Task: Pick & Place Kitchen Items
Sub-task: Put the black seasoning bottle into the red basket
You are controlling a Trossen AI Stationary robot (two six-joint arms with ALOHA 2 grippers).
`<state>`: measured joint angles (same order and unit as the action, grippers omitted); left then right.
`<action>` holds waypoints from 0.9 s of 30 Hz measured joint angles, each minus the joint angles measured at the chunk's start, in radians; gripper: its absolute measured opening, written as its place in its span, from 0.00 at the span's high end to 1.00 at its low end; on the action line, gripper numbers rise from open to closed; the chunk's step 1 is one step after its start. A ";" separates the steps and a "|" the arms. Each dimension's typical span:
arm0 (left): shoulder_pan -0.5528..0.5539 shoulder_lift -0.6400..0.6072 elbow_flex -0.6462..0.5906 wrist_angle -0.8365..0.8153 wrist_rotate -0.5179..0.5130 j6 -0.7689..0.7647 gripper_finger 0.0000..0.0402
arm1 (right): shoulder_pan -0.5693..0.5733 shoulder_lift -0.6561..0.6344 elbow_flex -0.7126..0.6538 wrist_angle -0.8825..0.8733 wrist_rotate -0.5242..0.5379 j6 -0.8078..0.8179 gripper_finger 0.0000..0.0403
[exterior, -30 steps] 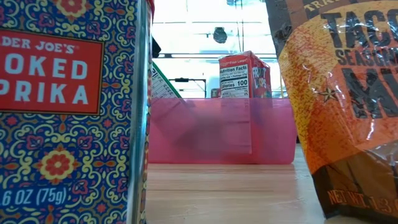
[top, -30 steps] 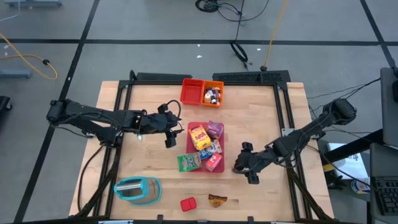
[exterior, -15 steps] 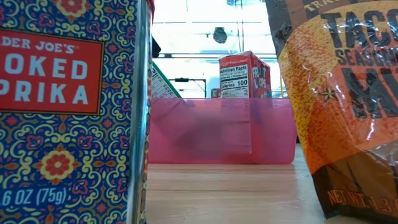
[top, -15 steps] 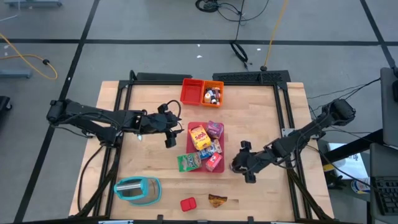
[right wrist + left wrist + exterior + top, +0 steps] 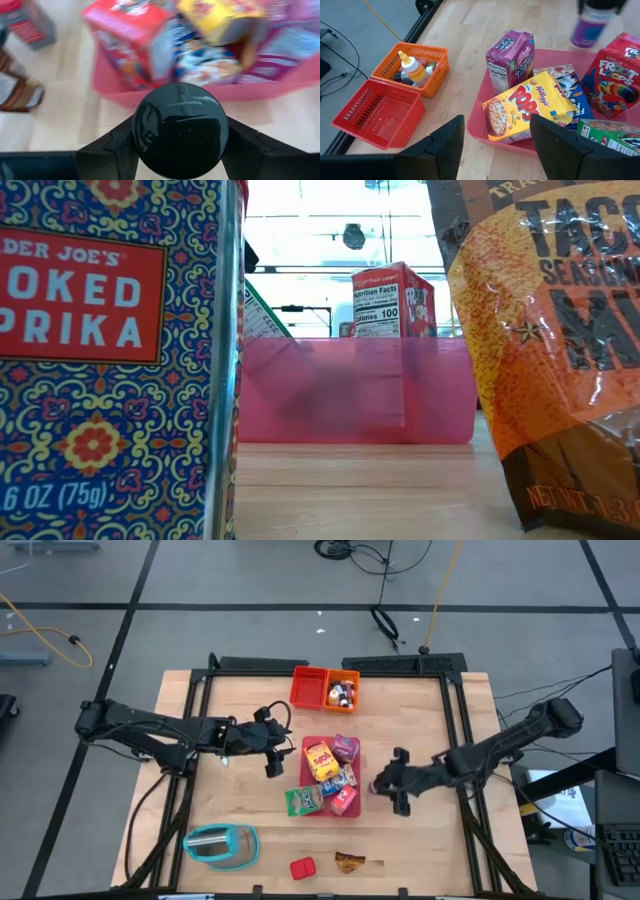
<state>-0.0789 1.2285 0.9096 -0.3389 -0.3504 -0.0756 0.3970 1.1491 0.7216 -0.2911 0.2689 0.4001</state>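
The bench (image 5: 220, 810) carries a flat pink tray (image 5: 485, 102) near its middle, into which the boxes are gathered, probably so that they sit in 1 place. Toward the far edge stand a red bin (image 5: 309, 687), bare inside, and an orange bin (image 5: 343, 690) holding small bottles (image 5: 412, 70). In the tray a yellow box (image 5: 527, 107) lies flat, a purple box (image 5: 509, 52) and a red box (image 5: 615, 82) stand upright, and a green box (image 5: 303, 801) lies at the near end. The right gripper (image 5: 393, 783) hovers just beside the tray's right edge, its fingers closed around a round dark-lidded jar (image 5: 180, 131), apparently having just picked it up. The left gripper (image 5: 495, 150) waits at the tray's left edge with its fingers spread and nothing between them. At the near edge wait a red tin (image 5: 302, 867) and a brown packet (image 5: 349, 861).
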 joint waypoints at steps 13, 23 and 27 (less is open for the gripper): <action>0.000 0.000 0.000 0.000 0.000 0.001 0.43 | -0.271 -0.158 0.000 -0.016 0.046 -0.125 0.48; 0.000 0.000 0.000 0.003 0.000 0.010 0.43 | -0.531 -0.143 0.000 0.285 0.024 -0.253 0.48; 0.000 0.000 0.000 0.004 0.000 0.013 0.43 | -0.620 -0.118 0.001 0.450 -0.064 -0.287 0.48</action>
<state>-0.0789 1.2283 0.9096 -0.3346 -0.3504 -0.0624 -0.2228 1.0314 0.7224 0.1593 0.2048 0.1135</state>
